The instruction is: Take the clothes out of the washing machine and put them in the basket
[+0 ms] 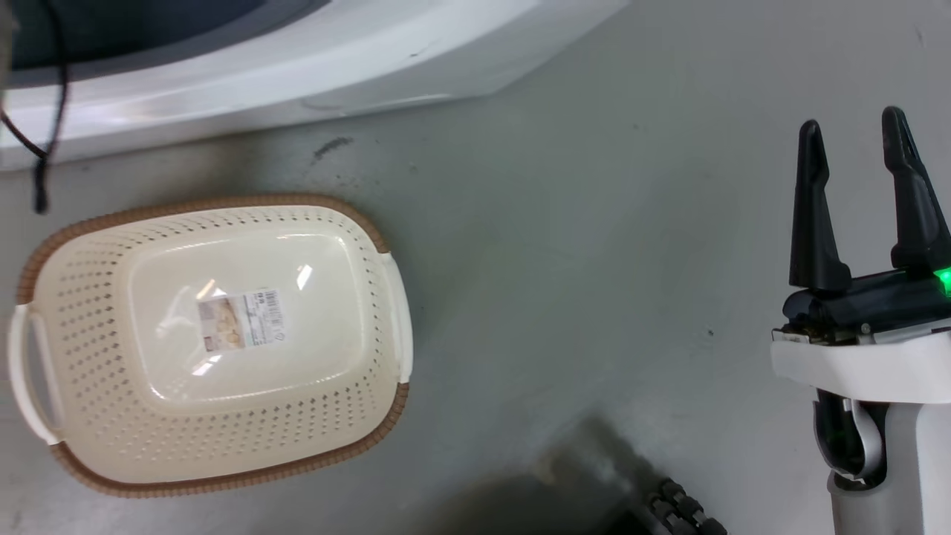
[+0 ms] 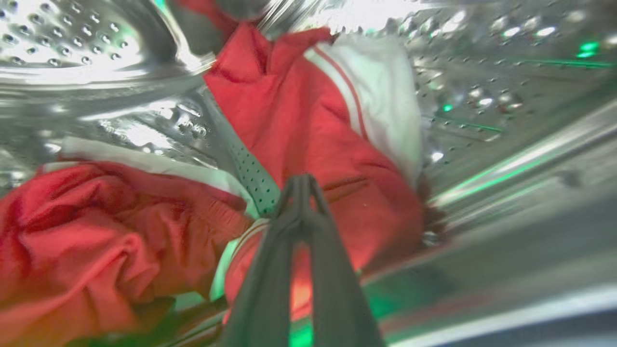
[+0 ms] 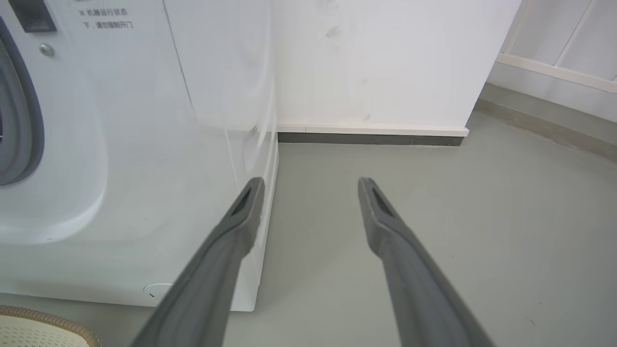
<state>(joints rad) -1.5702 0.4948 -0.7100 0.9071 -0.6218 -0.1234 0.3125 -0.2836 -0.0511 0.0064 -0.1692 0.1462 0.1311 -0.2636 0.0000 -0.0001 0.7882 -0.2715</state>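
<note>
The fingers [image 2: 270,284] of the left gripper [image 2: 300,185] were drawn together at their tips, deep inside the steel drum [image 2: 487,96] of the washing machine [image 1: 297,67]. The frame was smeared, so we could not say for certain whether a fold of cloth was nipped between them. The striped garment [image 2: 308,130] lay directly ahead of those tips and touched them. Its long axis ran away from the fingers toward the far drum wall, a white panel and thin stripes along its right side. The plainer red garment [image 2: 96,246] was bunched to the left, just beside the fingers, crumpled and soft with a white band along its top. Both fabrics looked thin and limp against the shiny perforated metal.

The right gripper [image 1: 853,122] hung over the grey floor [image 1: 594,260] outside the machine, its dark tapered fingers spread well apart with nothing between them. We judged the left arm far the nearer for the pull. The basket [image 1: 356,386] sat on the floor near the machine's front, to the left. It was cream perforated plastic with a brown rim, and only a label sticker [image 1: 241,319] lay on its glossy bottom.
</note>
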